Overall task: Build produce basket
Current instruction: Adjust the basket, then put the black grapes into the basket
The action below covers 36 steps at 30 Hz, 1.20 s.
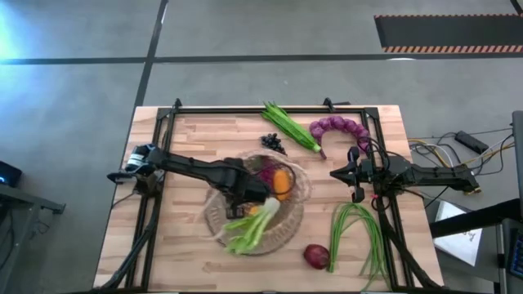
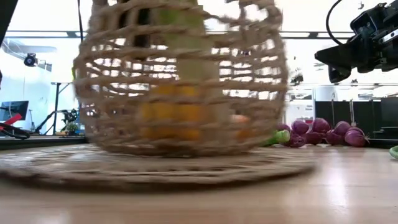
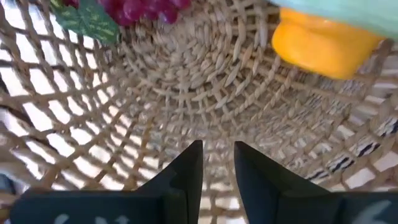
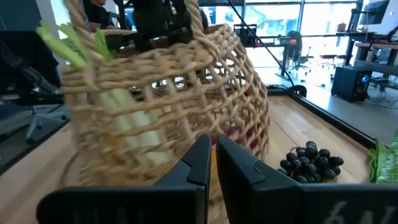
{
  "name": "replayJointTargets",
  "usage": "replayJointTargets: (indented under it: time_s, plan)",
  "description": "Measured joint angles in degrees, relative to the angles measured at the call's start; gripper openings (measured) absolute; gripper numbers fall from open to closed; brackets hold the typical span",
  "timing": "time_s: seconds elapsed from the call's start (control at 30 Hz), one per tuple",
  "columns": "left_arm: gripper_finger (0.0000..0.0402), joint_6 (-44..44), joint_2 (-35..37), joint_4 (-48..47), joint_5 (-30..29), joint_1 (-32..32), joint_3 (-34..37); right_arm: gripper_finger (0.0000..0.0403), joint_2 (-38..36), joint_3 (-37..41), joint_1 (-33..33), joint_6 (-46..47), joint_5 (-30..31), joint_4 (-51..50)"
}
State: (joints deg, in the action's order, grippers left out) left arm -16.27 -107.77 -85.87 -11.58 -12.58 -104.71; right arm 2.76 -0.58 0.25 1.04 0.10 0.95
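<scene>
wicker basket sat mid-table, leek sticking out | left gripper inside it, fingers narrow, holding the basket | right gripper pinched shut, empty | green beans nearer the right arm

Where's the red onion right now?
In the high view the red onion lies on the table near its front edge, right of the basket and just left of the green beans.
</scene>
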Motion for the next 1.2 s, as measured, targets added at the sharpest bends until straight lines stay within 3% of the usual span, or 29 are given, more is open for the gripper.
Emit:
replayJointTargets:
  time_s: [0.07,0.23,0.47,0.63,0.8,1.03,1.2]
  plan:
    - [0.0074,-0.2,0.0,-4.2,-1.1,0.0,0.1,0.0018,0.0,0.0,0.0,-0.1,0.0,0.0]
    - [0.0074,0.2,2.1,-4.0,-2.2,0.0,3.8,0.0018,0.0,0.0,0.0,-0.1,0.0,0.0]
    - [0.0074,-1.1,11.0,-3.8,-7.0,1.0,14.0,0.0018,0.0,0.0,0.0,0.0,0.0,0.0]
    - [0.0074,-5.1,18.5,0.3,-6.9,1.8,18.5,0.0018,0.0,0.0,0.0,0.0,0.0,0.0]
    - [0.0074,-5.2,23.0,11.7,-4.4,1.2,17.7,0.0018,0.0,0.0,0.0,0.0,0.0,-0.1]
    - [0.0074,5.0,24.4,40.6,-3.3,0.6,14.8,0.0018,0.0,0.0,0.0,-0.1,0.0,-0.1]
    - [0.0074,9.9,23.5,52.8,-2.2,1.0,14.9,0.0018,0.0,0.0,0.0,-0.1,0.0,-0.1]
